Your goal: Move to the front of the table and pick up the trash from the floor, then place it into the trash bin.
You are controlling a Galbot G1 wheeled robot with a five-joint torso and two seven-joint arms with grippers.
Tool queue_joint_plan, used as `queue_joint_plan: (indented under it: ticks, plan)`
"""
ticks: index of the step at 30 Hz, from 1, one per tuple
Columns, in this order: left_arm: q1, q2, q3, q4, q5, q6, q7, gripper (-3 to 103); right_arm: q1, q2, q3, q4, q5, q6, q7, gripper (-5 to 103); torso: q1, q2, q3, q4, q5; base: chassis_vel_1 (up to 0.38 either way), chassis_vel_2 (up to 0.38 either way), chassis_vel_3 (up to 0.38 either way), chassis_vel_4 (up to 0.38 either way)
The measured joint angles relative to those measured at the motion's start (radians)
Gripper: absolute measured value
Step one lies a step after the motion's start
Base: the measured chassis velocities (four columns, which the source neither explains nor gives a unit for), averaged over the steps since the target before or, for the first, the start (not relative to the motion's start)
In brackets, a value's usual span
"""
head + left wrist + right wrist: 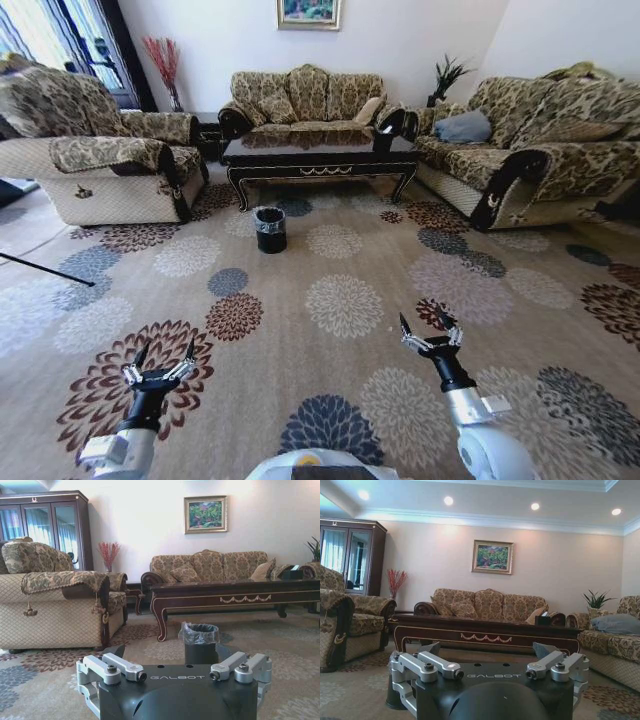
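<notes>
On my left, an armchair stands at the edge of the floor. Low in front of me, my left gripper hangs over a brown flower medallion, its two dark fingers spread apart and holding nothing. Its wrist camera looks across the carpet at the trash bin, which stands upright, lined with a crinkled clear bag.

Farther ahead and toward the middle, the trash bin sits on the carpet just in front of the table's left end, apart from it. The table stretches across the room beyond it, dark and glossy, with the gold scroll on its front rail and a sofa behind. I cannot make out any trash on the carpet.

To the right, my right gripper hovers over the carpet, fingers likewise splayed and empty. A second sofa with a grey cushion lines the right side of the room.
</notes>
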Motion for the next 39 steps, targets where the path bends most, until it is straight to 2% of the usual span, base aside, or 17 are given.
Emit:
queue_joint_plan:
  ticks: [39]
  plan:
    - [0.000, 0.000, 0.000, 0.000, 0.000, 0.000, 0.000, 100, 0.000, 0.000, 0.000, 0.000, 0.000, 0.000, 0.000, 100, 0.056, 0.161, 0.105, 0.0000, 0.0000, 0.000, 0.000, 0.000, 0.000]
